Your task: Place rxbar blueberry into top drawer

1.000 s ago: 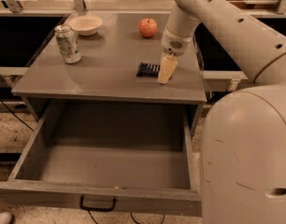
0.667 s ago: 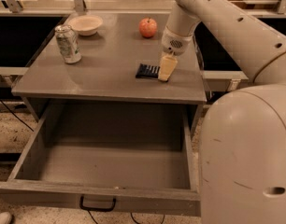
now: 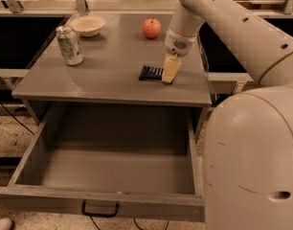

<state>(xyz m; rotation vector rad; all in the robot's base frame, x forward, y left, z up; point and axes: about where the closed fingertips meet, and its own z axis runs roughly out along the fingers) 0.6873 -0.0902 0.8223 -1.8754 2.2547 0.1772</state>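
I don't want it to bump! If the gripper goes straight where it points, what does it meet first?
Probably the rxbar blueberry: the gripper points down at its right end on the cabinet top, though depth is unclear.

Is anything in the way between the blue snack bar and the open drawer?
No, nothing visible is. The claw is down at one end of the rxbar blueberry on the cabinet top, and the top drawer is pulled open just below the front edge.
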